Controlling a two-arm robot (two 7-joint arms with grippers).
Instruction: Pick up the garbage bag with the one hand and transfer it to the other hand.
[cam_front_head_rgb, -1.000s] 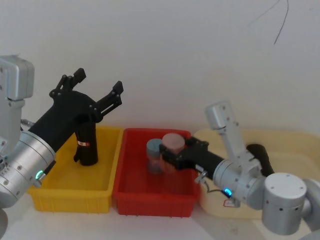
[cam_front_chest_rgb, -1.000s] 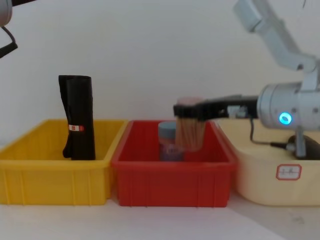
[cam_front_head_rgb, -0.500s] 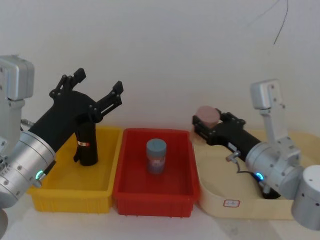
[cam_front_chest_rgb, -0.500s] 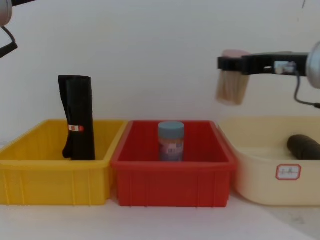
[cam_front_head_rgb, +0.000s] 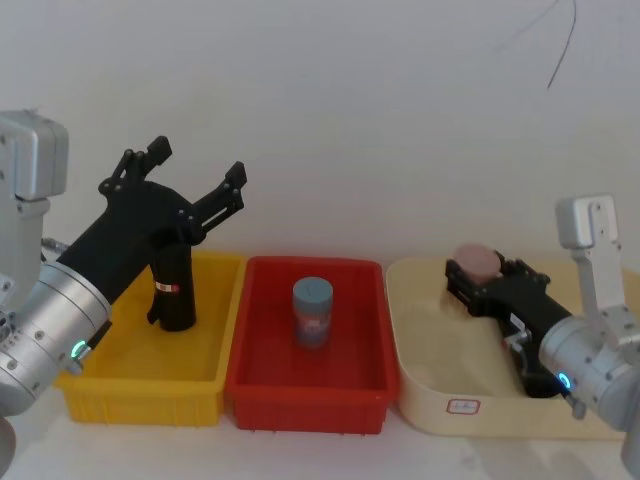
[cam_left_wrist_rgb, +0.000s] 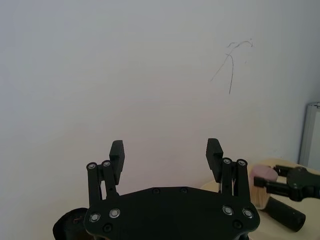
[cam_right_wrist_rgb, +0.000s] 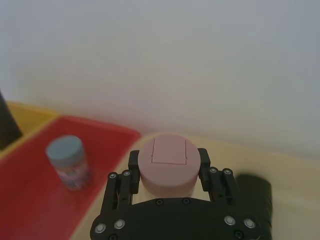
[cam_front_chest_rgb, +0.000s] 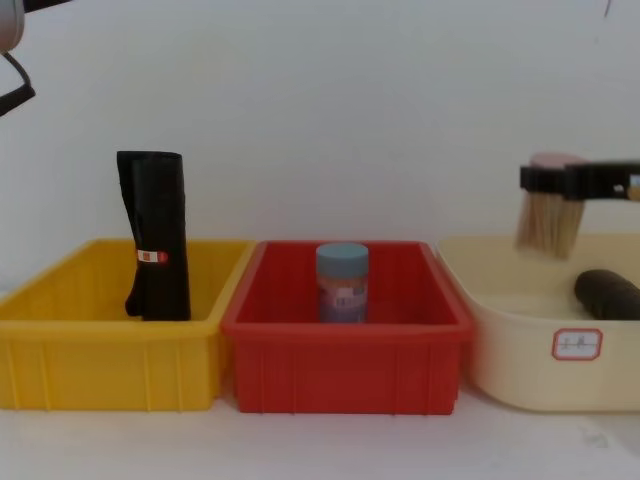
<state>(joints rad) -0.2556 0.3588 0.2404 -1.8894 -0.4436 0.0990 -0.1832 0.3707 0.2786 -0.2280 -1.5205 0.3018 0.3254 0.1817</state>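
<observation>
**Pink-lidded jar held over the cream tub**

The right gripper (cam_front_head_rgb: 470, 272) squeezes a jar with a pink lid (cam_right_wrist_rgb: 167, 164) and holds it in the air above the cream tub (cam_front_chest_rgb: 520, 370). A black roll (cam_front_chest_rgb: 608, 293) lies in that tub. The left gripper (cam_front_head_rgb: 195, 178) is up high over the yellow bin (cam_front_head_rgb: 140, 385), fingers spread wide, holding nothing. A black roll with a red-and-white sticker (cam_front_chest_rgb: 154, 235) stands in the yellow bin. A blue-lidded jar (cam_front_head_rgb: 312, 311) stands in the red bin (cam_front_head_rgb: 305, 400).

Black rolled garbage bag (cam_front_chest_rgb: 607, 293), lying on its side, apparently loose, in cream tub (cam_front_chest_rgb: 520, 350)
</observation>
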